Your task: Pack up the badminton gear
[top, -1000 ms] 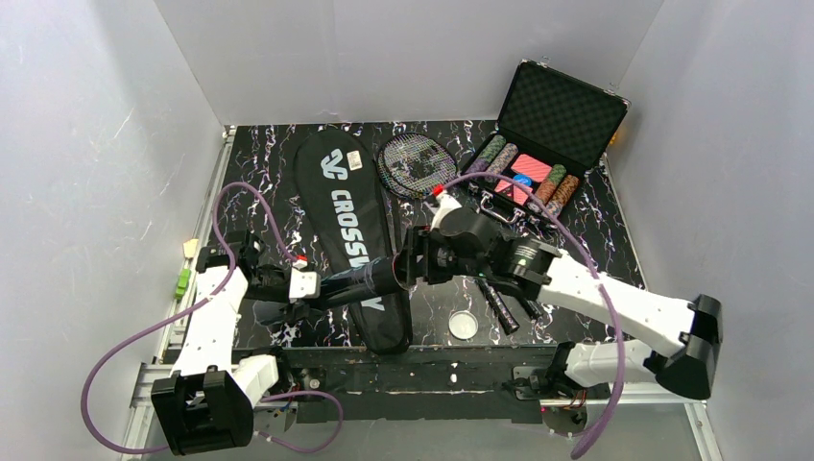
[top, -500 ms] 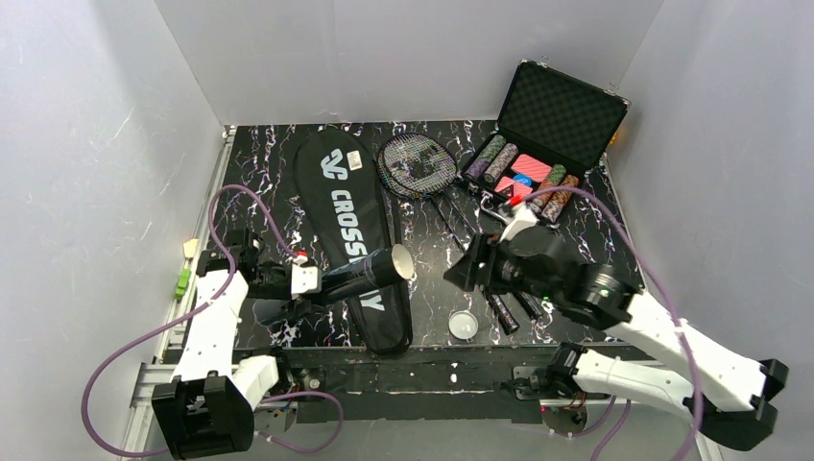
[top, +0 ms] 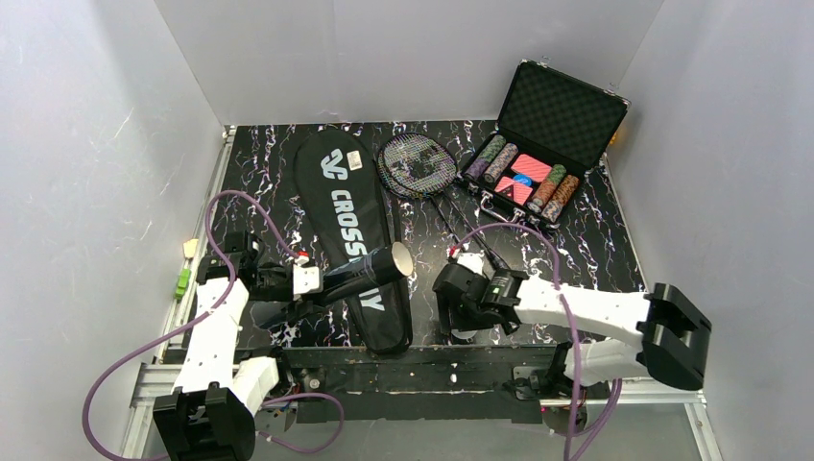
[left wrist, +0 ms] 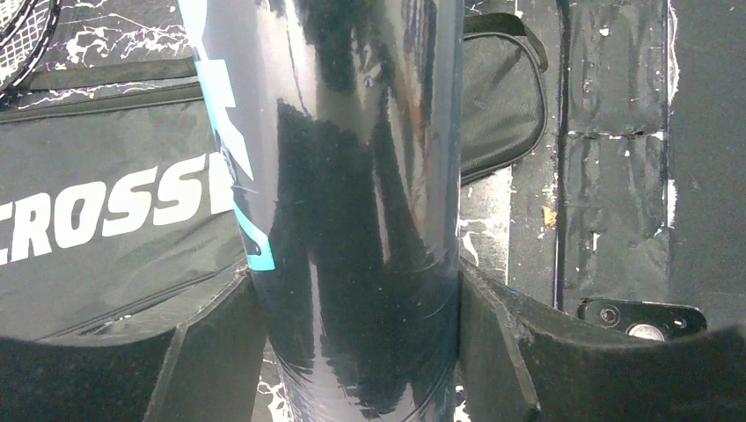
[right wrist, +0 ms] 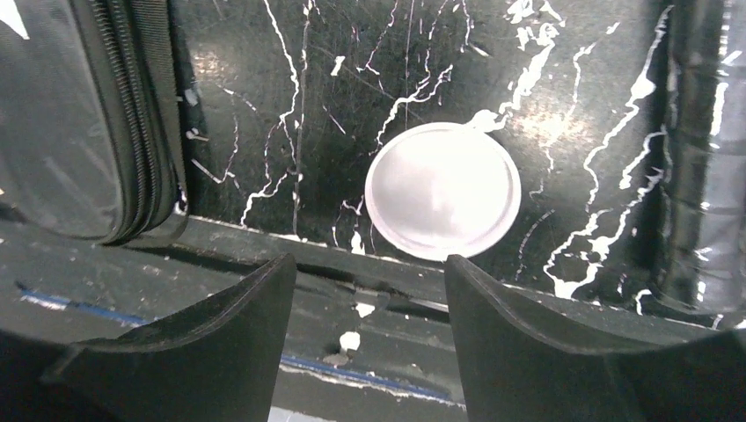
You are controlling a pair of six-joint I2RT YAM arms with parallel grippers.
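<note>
Left tool [left wrist: 356,352]: pinching black tube [top: 370,271], tube lying level over CROSSWAY bag [top: 338,206], open mouth toward right arm.
Right tool [right wrist: 362,316]: fingers spread, hovering above white lid [right wrist: 442,191], lid flat on desk [top: 600,245] near front edge.
Rackets [top: 415,165]: heads beside bag, far side.

Tube [top: 370,272] over bag [top: 341,192]; lid [right wrist: 442,191] beside (rightward)

Plain grey-white walls [top: 96,144] on three sides; black white-veined tabletop [top: 259,163]; even diffuse light.
</note>
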